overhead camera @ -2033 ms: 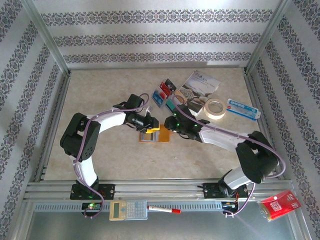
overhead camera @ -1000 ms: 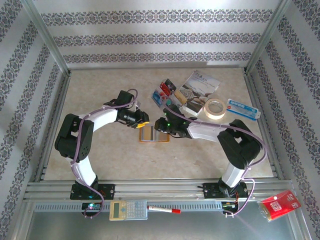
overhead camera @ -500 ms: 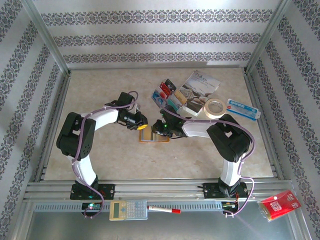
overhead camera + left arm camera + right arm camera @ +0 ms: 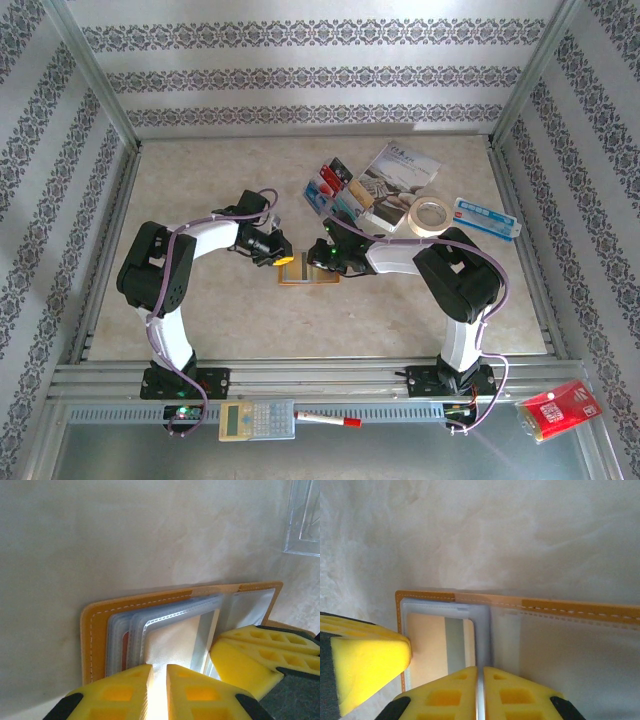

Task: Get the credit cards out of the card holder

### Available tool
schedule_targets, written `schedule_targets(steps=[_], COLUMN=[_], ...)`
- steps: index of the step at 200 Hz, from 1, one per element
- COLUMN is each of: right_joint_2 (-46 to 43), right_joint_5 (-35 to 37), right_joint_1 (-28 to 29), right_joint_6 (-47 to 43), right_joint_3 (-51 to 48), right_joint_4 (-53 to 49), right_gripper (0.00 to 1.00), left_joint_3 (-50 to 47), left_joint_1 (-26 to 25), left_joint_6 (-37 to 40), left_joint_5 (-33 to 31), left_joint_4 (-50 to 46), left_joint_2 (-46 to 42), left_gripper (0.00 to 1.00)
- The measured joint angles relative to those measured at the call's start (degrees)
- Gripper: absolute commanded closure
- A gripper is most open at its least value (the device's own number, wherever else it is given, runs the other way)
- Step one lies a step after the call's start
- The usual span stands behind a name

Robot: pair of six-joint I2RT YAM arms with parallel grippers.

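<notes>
The left hand (image 4: pixel 159 692) and right hand (image 4: pixel 480 692) each pinch narrowly on a clear sleeve of the open card holder (image 4: pixel 95 630), flat between them on the worktop (image 4: pixel 125 540), credit cards (image 4: pixel 325 185) fanned beyond the right hand.

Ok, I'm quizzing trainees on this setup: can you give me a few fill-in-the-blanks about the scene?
The card holder has a cover coloured ____. The right tool is shut on one of its plastic ____. In the top view, the red packet sits bottom ____. Missing: orange; sleeves; right.
</notes>
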Motion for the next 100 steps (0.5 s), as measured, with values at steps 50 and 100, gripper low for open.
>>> schedule_targets(steps=[50, 100], right_joint_2=[0.0, 0.0], right_joint_5=[-1.0, -3.3], right_joint_1=[-0.7, -1.5], right_joint_6=[1.4, 2.8], right_joint_3=[-1.8, -4.2], right_joint_4=[2.9, 7.4], right_gripper=[0.87, 0.87], left_joint_3=[-0.7, -0.9], left_joint_1=[0.0, 0.0], left_joint_6=[1.3, 2.2], left_joint_5=[0.0, 0.0], left_joint_4=[1.2, 1.8], left_joint_2=[0.0, 0.0], left_gripper=[0.85, 0.85])
